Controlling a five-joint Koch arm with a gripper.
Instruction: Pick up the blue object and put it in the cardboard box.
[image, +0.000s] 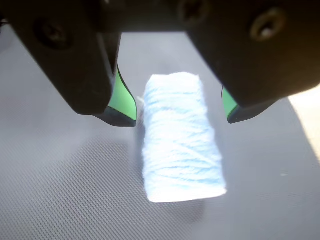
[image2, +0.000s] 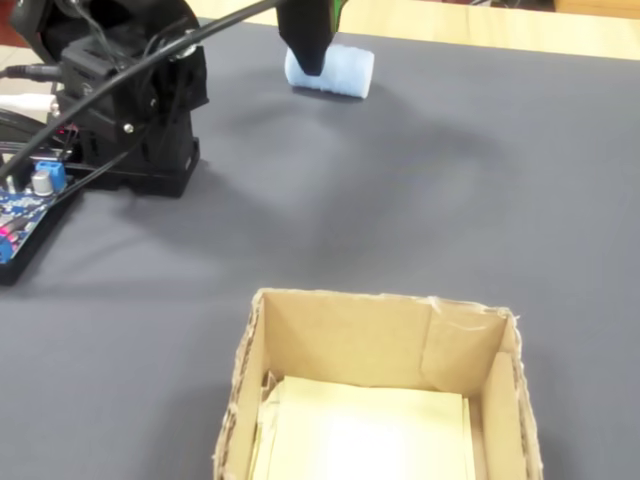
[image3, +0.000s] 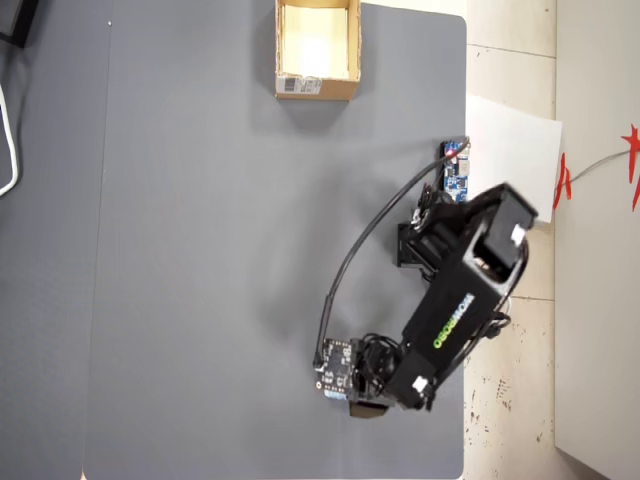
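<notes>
- One blue object (image: 181, 137), one cardboard box (image2: 452, 345), one gripper (image: 180, 112).
- The blue object is a pale, soft roll wound in fine ribbed strands, lying on its side on the dark grey woven mat (image2: 420, 190).
- In the wrist view the black fingers with green pads (image: 123, 99) stand apart, one either side of the roll's far end, not touching it.
- The box, tan corrugated with a pale yellowish floor, sits open at the near edge of the fixed view, well apart from the roll.
</notes>
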